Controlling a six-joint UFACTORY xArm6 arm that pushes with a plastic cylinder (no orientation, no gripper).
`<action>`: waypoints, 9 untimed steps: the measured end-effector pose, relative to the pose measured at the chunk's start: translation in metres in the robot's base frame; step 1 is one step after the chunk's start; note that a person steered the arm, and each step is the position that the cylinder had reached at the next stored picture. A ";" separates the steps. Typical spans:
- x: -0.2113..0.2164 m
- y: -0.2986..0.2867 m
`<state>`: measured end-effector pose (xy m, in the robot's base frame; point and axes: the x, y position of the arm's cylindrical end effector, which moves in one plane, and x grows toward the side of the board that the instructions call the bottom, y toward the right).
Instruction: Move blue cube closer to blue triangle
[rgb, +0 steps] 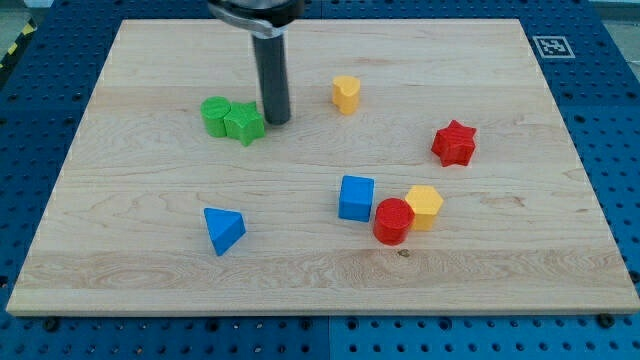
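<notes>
In the one camera view the blue cube (356, 197) sits right of the board's middle, toward the view's bottom; the blue triangle (223, 230) lies well apart from it toward the view's left and slightly lower; nothing stands between them. My tip (277, 121) rests near the view's top, just beside the right edge of the green star (244, 124), which touches a green cylinder (215, 115); the tip is far from the blue cube. There are no jaws here, only a plain rod, so nothing spreads or pinches.

The cube looks small, rigid and light, likely to slide easily on the smooth wooden board (150, 280); I judge it should be pushed on its right face, near the centre, lest it spin off line; the red cylinder (393, 221), touching a yellow block (424, 206), crowds that side from lower right.

No containers are present; a yellow block (345, 93) and a red star (453, 143) lie aside.
</notes>
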<state>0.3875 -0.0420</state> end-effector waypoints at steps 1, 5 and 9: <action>0.021 0.051; 0.137 0.106; 0.114 0.067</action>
<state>0.5019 0.0255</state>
